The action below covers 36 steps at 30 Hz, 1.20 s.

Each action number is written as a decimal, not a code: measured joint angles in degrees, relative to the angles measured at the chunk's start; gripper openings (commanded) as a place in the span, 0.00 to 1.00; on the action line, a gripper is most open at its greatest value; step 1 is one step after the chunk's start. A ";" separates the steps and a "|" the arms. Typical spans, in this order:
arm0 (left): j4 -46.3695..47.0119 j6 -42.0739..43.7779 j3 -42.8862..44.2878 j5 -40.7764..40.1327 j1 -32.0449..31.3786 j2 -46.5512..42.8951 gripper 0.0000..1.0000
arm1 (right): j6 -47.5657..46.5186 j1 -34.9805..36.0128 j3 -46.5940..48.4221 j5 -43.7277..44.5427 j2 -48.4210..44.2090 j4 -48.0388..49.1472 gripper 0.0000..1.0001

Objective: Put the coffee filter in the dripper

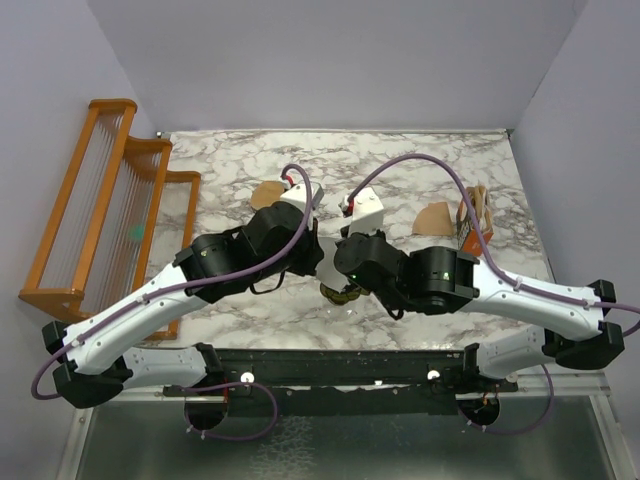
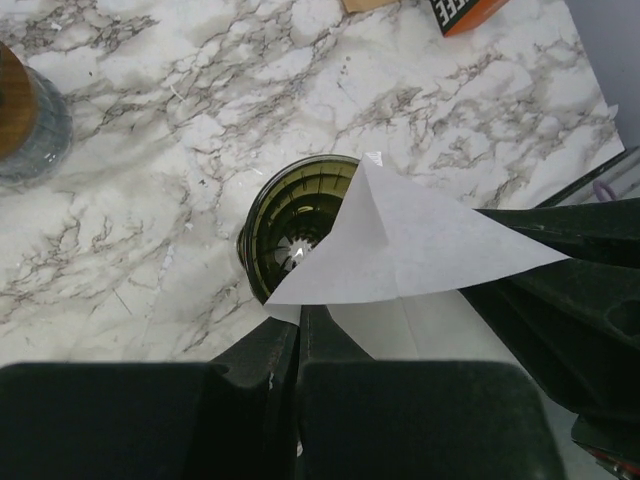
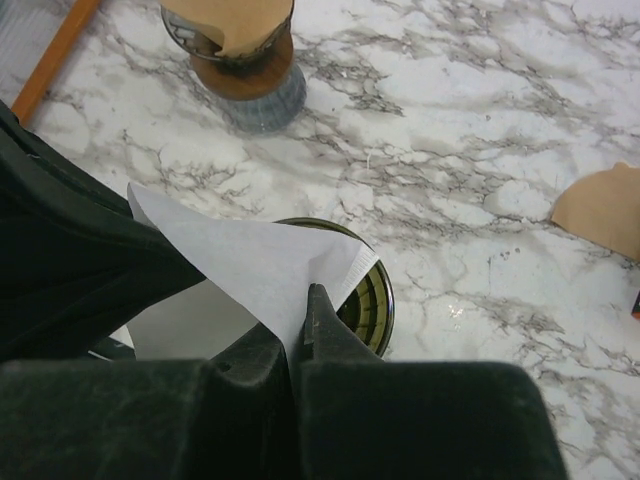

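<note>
One marble surface [image 1: 400, 160] carries everything, white with grey veins. Orange wooden rack [image 1: 100, 200] stands along its left edge. Both arms reach in and meet near the middle of the near half.

Left pincer [image 2: 301, 318] is clenched, tips nipping the lower edge of the coffee filter [image 2: 420, 250]. Right pincer [image 3: 308, 310] is clenched too, fingers pressed together on the filter's edge, well above the dripper's rim. So the white paper is gripped from both sides (thin sheet, no gap between the fingers either way).

Coffee filter is held in the air over the dripper [image 2: 290, 225], partly spread, one creased flap covering part of the mouth. It is not seated inside; the ribbed inner wall and the bottom hole show in the left wrist view.

Dripper, dark olive and translucent, stands upright on the surface under the two wrists. From the top view it is mostly hidden by them.

Grey stand [image 3: 262, 100] with a brown disc sits farther back on the left, well apart from the dripper, with a tan paper [image 3: 228, 15] on top.

Orange box [image 1: 474, 215] lies at the right side of the surface.

Second tan paper piece [image 1: 436, 216] lies flat just beside that box.
</note>
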 measured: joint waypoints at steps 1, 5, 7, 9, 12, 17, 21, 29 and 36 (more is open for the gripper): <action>-0.39 0.11 0.02 0.28 0.00 0.37 0.00 | 0.61 0.00 0.37 -0.50 0.15 -1.29 0.01; -1.64 0.31 0.02 1.18 0.00 1.27 0.00 | 2.47 -0.42 0.55 -2.27 0.48 -5.57 0.01; -1.86 0.37 0.22 1.40 0.00 1.27 0.00 | 3.13 -1.03 0.52 -3.50 0.52 -7.08 0.01; -1.90 0.44 0.44 1.88 0.00 1.27 0.00 | 3.61 -1.92 0.39 -4.59 0.52 -7.98 0.01; -1.95 0.59 0.44 2.80 0.00 1.29 0.00 | 4.07 -3.48 -0.46 -6.45 0.50 -8.15 0.01; -2.01 1.05 0.15 4.15 0.00 1.44 0.00 | 4.07 -6.67 -2.01 -10.58 0.50 -8.11 0.01; -2.12 1.66 -0.98 4.44 0.00 1.70 0.00 | 3.82 -8.87 -2.78 -13.79 0.50 -7.93 0.01; -2.75 2.34 -2.47 4.39 0.00 3.39 0.00 | 3.06 -11.58 -4.85 -19.19 0.50 -7.82 0.01; -3.61 3.04 -2.49 4.31 0.00 4.63 0.00 | 2.67 -13.53 -6.64 -21.62 0.50 -7.04 0.11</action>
